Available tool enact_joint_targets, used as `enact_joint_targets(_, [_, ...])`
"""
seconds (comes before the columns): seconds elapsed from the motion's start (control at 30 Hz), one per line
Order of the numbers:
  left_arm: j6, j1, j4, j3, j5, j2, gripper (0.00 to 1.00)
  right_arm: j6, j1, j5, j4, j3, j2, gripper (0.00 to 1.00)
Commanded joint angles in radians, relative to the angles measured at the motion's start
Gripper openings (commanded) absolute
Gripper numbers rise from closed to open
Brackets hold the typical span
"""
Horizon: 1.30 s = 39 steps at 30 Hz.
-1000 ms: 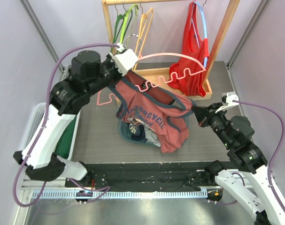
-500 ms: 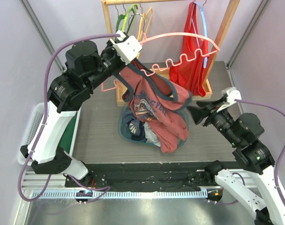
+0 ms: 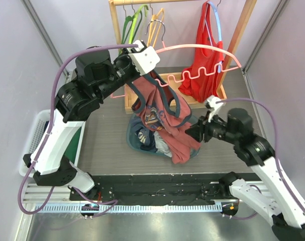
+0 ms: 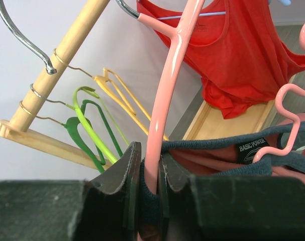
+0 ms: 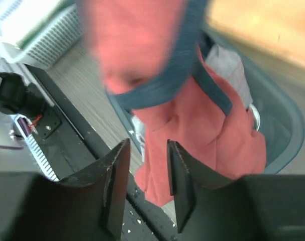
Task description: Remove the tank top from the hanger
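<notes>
L gripper (image 4: 149,165) is clenched on the pink hanger (image 4: 168,90), held high in front of the rack (image 3: 238,40). Tank top (image 3: 160,113) hangs off it, long axis running steeply down into the teal bin (image 3: 136,148). R gripper (image 5: 146,145) has jaws apart w/ nothing between them. Cloth lies just ahead of it, toward the robot's left. R arm is nearer the loose hem — prob. the one to grab and pull down along that hang line.
</notes>
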Motion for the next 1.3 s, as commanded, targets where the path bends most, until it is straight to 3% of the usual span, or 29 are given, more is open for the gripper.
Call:
enact_joint_targets(0.0, [0.017,-0.012,0.070,0.041,-0.014,-0.016,0.00,0.059,0.015,0.110,0.032,-0.051,0.166,0.26])
enact_joint_targets(0.1, [0.011,-0.012,0.065,0.021,-0.025,-0.042,0.00,0.105,0.016,0.196,0.122,-0.118,0.236,0.12])
enact_joint_targets(0.27, [0.014,-0.012,0.063,-0.045,-0.050,-0.082,0.00,0.187,0.033,0.028,0.424,-0.254,0.269,0.01])
enact_joint_targets(0.33, [0.023,-0.012,0.063,-0.059,-0.057,-0.091,0.00,0.214,0.053,-0.090,0.542,-0.299,0.292,0.01])
enact_joint_targets(0.5, [0.022,-0.012,0.071,-0.053,-0.067,-0.085,0.00,0.240,0.128,-0.048,0.612,-0.276,0.471,0.02])
enact_joint_targets(0.63, [0.010,-0.012,0.063,-0.051,-0.065,-0.088,0.00,0.264,0.185,0.162,0.695,-0.256,0.588,0.01])
enact_joint_targets(0.67, [0.010,-0.012,0.057,-0.054,-0.065,-0.094,0.00,0.264,0.189,0.275,0.702,-0.256,0.598,0.01])
enact_joint_targets(0.73, [0.005,-0.014,0.056,-0.071,-0.065,-0.103,0.00,0.260,0.197,0.337,0.728,-0.271,0.610,0.01])
enact_joint_targets(0.8, [0.000,-0.012,0.048,-0.091,-0.065,-0.117,0.00,0.261,0.202,0.394,0.721,-0.278,0.613,0.02])
enact_joint_targets(0.97, [-0.007,-0.014,0.024,-0.115,-0.059,-0.134,0.00,0.299,0.200,0.521,0.502,-0.215,0.705,0.01])
enact_joint_targets(1.07, [-0.004,-0.014,0.016,-0.138,-0.057,-0.149,0.00,0.344,0.188,0.494,0.414,-0.203,0.778,0.01])
enact_joint_targets(1.27, [0.007,-0.014,0.013,-0.188,-0.066,-0.177,0.00,0.333,0.188,0.365,0.423,-0.250,0.829,0.10])
